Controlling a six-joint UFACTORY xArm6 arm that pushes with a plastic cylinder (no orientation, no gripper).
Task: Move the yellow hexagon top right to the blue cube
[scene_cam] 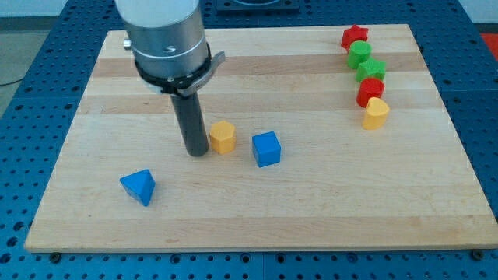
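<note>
The yellow hexagon (pixel 222 137) sits near the middle of the wooden board (pixel 311 210). The blue cube (pixel 266 148) lies just to its right and slightly lower, a small gap apart. My tip (pixel 197 153) rests on the board right next to the hexagon's left side, close to touching it. The dark rod rises from there to the grey arm body (pixel 165 39) at the view's top.
A blue triangle block (pixel 139 187) lies at the lower left. At the upper right, a column of blocks runs downward: a red star (pixel 354 36), two green blocks (pixel 359 54) (pixel 372 70), a red block (pixel 370 92) and a yellow block (pixel 376 113).
</note>
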